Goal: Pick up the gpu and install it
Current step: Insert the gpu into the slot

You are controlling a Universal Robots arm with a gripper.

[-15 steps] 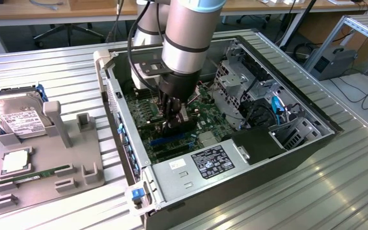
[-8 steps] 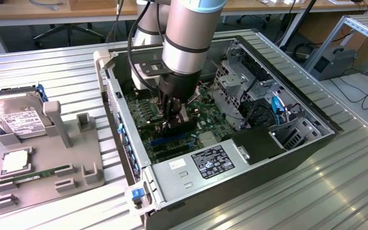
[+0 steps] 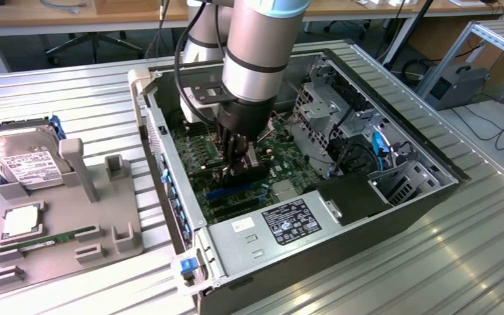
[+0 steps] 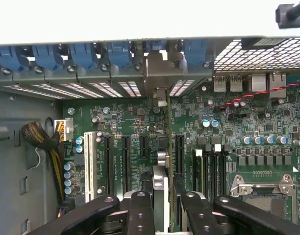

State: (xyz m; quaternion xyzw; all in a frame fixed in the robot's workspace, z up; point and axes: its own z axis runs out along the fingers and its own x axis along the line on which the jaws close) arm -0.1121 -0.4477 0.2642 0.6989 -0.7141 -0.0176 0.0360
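Note:
My gripper (image 3: 238,169) reaches down inside the open computer case (image 3: 409,197), low over the green motherboard (image 3: 274,147). It is shut on the gpu (image 3: 245,177), a dark card held upright. In the wrist view the gpu (image 4: 162,188) shows edge-on between my black fingers (image 4: 140,213), with my gripper (image 4: 163,218) straddling it. The card's silver bracket (image 4: 160,73) stands against the rear slot panel, in line with a black expansion slot (image 4: 179,147) on the motherboard (image 4: 135,122). I cannot tell whether the card's edge sits in the slot.
Blue slot latches (image 4: 81,54) line the rear panel. A yellow-black cable bundle (image 4: 39,137) and the processor socket (image 4: 260,191) flank the slots. The power supply (image 3: 283,223) and drive cage (image 3: 322,111) crowd the case. Outside, a grey fixture (image 3: 103,226) holds a hard drive (image 3: 24,161) and memory stick (image 3: 46,241).

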